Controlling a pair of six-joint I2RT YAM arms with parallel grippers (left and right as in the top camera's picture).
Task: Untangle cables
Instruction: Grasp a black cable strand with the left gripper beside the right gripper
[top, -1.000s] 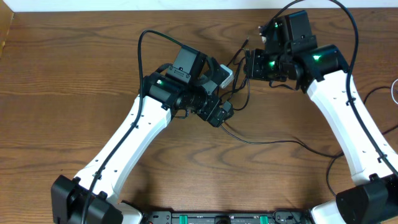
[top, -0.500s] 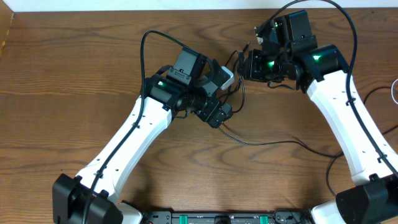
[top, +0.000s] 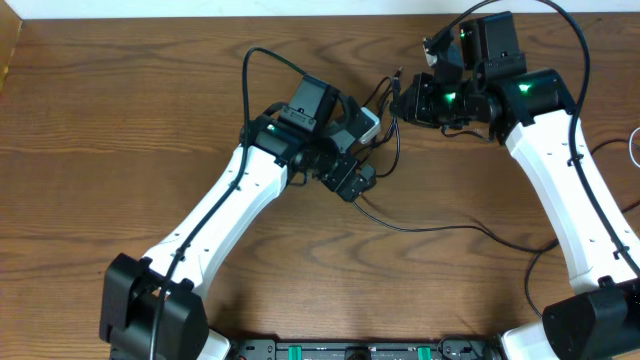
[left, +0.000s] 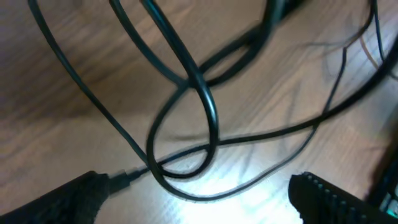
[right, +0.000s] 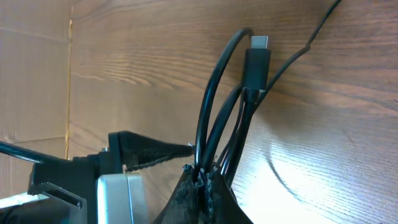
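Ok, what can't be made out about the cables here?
- Overhead: the tangle in the black cable is hidden under the left arm and right arm.
- Left wrist: loops are blurred; which strand lies on top is unclear.
- Right wrist: strands vanish into the shut right fingers; their count is unclear.

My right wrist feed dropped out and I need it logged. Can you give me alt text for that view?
The right arm's fingers are shut on a bundle of black cable strands, which rise to a plug with a metal tip pointing up the frame. Behind is the wooden table; part of the left arm shows at lower left.
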